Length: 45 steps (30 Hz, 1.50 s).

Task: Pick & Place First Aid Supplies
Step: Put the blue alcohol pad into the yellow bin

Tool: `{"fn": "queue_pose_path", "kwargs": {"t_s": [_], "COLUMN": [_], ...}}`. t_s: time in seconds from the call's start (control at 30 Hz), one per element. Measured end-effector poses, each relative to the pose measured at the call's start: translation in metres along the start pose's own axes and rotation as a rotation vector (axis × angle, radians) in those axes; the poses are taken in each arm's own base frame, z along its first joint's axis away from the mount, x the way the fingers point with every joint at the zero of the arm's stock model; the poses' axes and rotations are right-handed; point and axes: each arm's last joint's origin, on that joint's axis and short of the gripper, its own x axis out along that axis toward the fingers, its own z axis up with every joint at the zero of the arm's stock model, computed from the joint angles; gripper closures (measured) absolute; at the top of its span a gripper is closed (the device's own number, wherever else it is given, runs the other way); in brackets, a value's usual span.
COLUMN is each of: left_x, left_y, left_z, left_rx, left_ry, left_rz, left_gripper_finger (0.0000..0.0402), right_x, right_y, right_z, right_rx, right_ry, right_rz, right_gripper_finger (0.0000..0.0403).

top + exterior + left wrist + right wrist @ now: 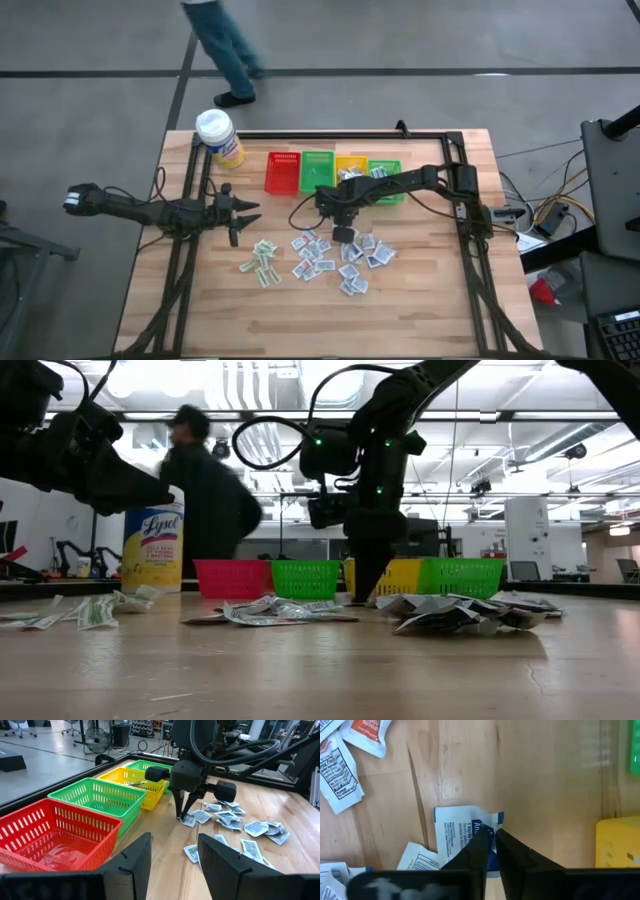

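Right fingers (492,832) pinch packet (457,827) printed "1 Sterile".

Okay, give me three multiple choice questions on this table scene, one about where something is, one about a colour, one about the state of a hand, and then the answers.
1. Where does the yellow bottle stand?
A. beside the red basket, at the end of the basket row
B. inside the yellow basket
C. among the loose packets

2. What colour is the basket between the red basket and the yellow one?
A. blue
B. green
C. white

3. What is the right hand doing?
A. hanging wide open above the baskets
B. pinching the edge of a white and blue packet on the table
C. holding the bottle

Answers:
1. A: the high view shows the yellow bottle just past the red basket.
2. B: the green basket sits before the yellow basket.
3. B: the right hand has its fingertips nearly together on the white and blue packet.
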Motion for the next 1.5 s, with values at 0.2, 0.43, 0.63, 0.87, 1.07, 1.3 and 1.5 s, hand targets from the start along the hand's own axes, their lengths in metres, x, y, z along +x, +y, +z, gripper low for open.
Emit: {"fn": "queue_pose_path", "kwargs": {"t_s": [0.2,0.43,0.63,0.87,1.07,1.3,1.5], "left_x": [0.000,0.000,0.000,0.000,0.000,0.000,0.000], "left_y": [0.000,0.000,0.000,0.000,0.000,0.000,0.000], "left_z": [0.000,0.000,0.000,0.000,0.000,0.000,0.000], "left_rx": [0.000,-0.001,-0.002,-0.002,-0.001,0.000,0.001], "left_ry": [0.000,0.000,0.000,0.000,0.000,0.000,0.000], "left_rz": [0.000,0.000,0.000,0.000,0.000,0.000,0.000], "left_gripper_finger": [0.0243,0.0243,0.0243,0.0243,0.0243,0.0243,0.0243], "right_x": [-0.010,-0.045,-0.087,-0.143,-0.182,-0.207,-0.211], "right_y": [0.001,0.002,0.004,0.004,0.001,-0.008,-0.025], "right_z": [0.012,0.028,0.042,0.052,0.055,0.052,0.049], "right_rx": [-0.002,-0.020,-0.078,-0.115,-0.109,-0.087,-0.037], "right_ry": [-0.021,-0.004,-0.003,-0.041,-0.088,-0.113,-0.068], "right_rz": [0.008,0.015,0.013,0.010,0.003,-0.089,-0.417], "right_gripper_finger": [0.0394,0.0394,0.0394,0.0394,0.0394,0.0394,0.0394]}}
